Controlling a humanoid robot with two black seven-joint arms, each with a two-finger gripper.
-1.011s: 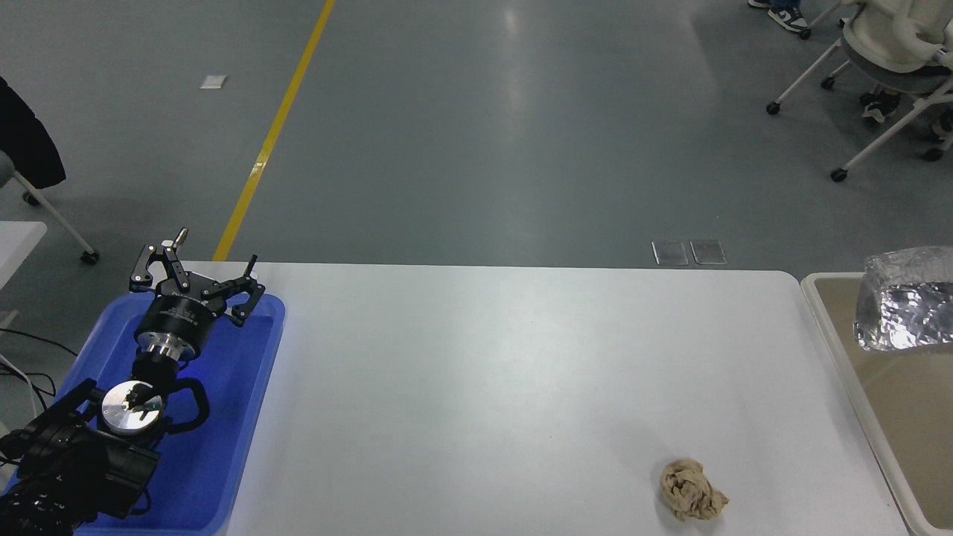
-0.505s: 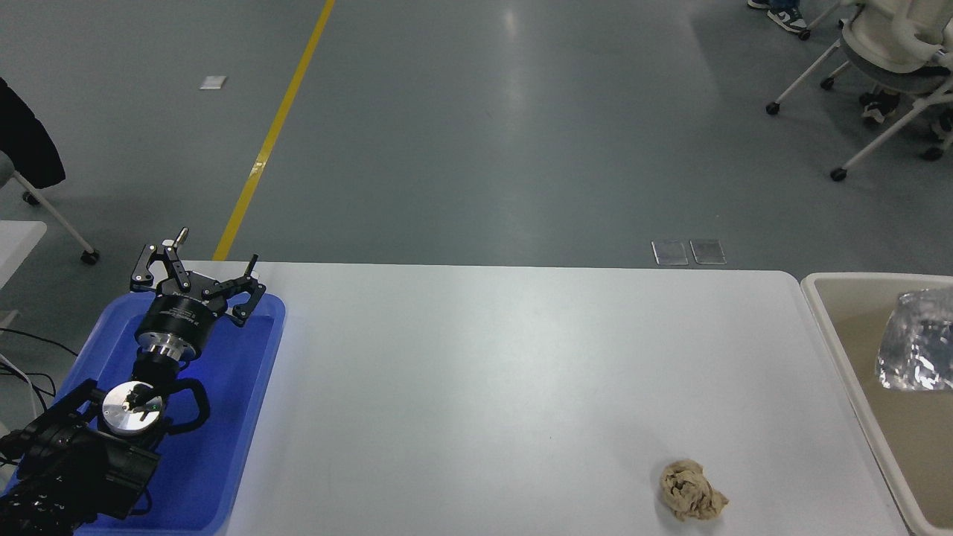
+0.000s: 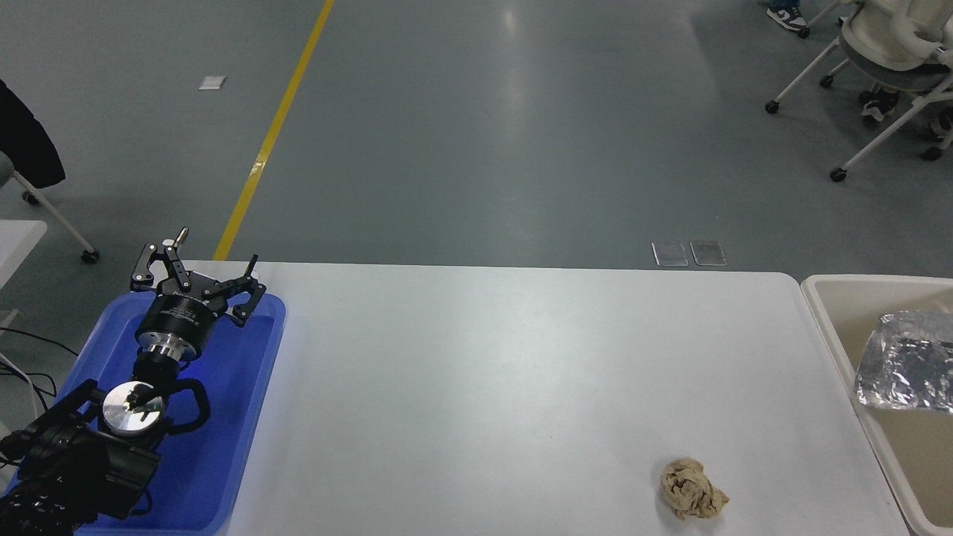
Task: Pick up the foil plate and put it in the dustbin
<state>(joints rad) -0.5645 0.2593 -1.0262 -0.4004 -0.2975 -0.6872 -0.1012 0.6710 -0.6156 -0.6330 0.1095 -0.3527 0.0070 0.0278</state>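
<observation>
The crinkled silver foil plate [image 3: 907, 361] is held over the cream dustbin [image 3: 830, 327] at the right edge of the head view. My right gripper holds it. My left gripper [image 3: 195, 272] is parked at the lower left over the blue tray, its fingers spread open and empty. My right arm and gripper are out of view.
A blue plastic tray [image 3: 246, 417] sits under the left arm at the table's left end. A crumpled tan paper ball [image 3: 692, 489] lies near the table's front right. Wheeled chairs [image 3: 886, 67] stand on the floor beyond the table.
The foil plate has been lowered toward the bin and is still held. The left arm has not moved.
</observation>
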